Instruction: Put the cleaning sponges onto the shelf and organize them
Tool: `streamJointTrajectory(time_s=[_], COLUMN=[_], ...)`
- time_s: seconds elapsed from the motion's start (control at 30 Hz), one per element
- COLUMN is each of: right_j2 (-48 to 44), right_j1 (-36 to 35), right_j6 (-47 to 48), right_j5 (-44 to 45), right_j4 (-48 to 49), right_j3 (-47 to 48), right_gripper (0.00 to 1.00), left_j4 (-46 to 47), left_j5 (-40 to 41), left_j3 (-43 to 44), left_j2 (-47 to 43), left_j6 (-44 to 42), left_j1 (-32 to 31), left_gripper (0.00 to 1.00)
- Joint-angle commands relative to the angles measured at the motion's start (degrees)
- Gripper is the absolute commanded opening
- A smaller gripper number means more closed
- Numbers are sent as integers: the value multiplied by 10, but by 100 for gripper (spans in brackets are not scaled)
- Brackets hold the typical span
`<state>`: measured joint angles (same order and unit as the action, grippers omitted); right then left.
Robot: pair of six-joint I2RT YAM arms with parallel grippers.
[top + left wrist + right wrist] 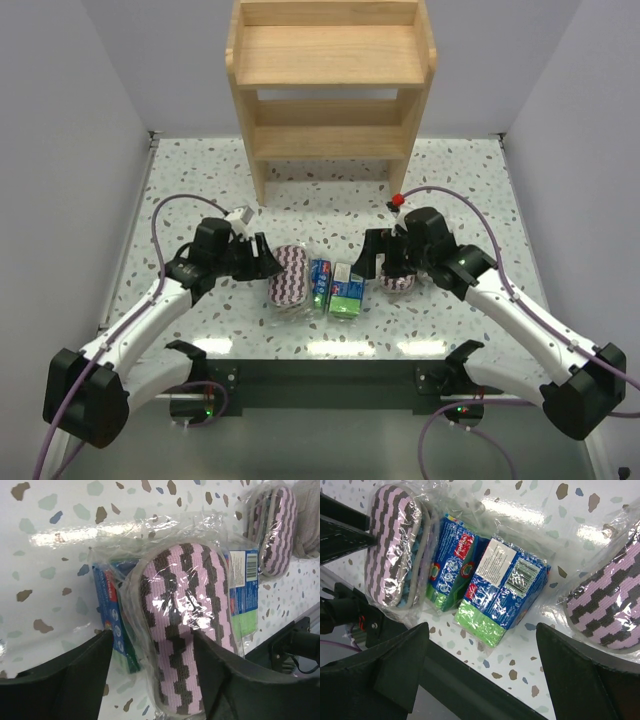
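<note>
White speckled tabletop (200, 180), plain grey walls (60, 120) on three sides, dark rail (320, 375) along near edge

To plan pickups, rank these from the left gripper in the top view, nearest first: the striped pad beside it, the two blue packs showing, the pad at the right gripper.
1. Left pad, right beside the left gripper.
2. Left pack, just right of that pad.
3. Right pack, next along, mid-table.
4. Right pad, far end of the row, at the right gripper.
</note>
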<state>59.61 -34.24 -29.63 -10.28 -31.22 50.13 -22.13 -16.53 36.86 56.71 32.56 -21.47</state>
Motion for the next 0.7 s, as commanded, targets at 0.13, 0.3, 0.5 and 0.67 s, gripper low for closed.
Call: streamJointTrajectory(time_s=[0.13,0.3,0.5,0.67], right_j2=[-20,-16,-14,-14], right_j1=[-3,-3,-3,-3], right_j6=[-5,-8,-10,-5], right_j5=[-15,-17,-16,-17], right_j4=[5,4,4,-6], right_j3=[-6,-9,-8,0], right_gripper=[91,91,90,90], left_j4=[153,140,92,6], left_j5=[-99,-98,-67,-6], left_j3=[-33,-37,1,116], left_j2=[31,37,3,-22], left_j6=[14,3,-14,-42], left_j1=[-15,-16,-15,-12], left_gripper=[58,42,2,0])
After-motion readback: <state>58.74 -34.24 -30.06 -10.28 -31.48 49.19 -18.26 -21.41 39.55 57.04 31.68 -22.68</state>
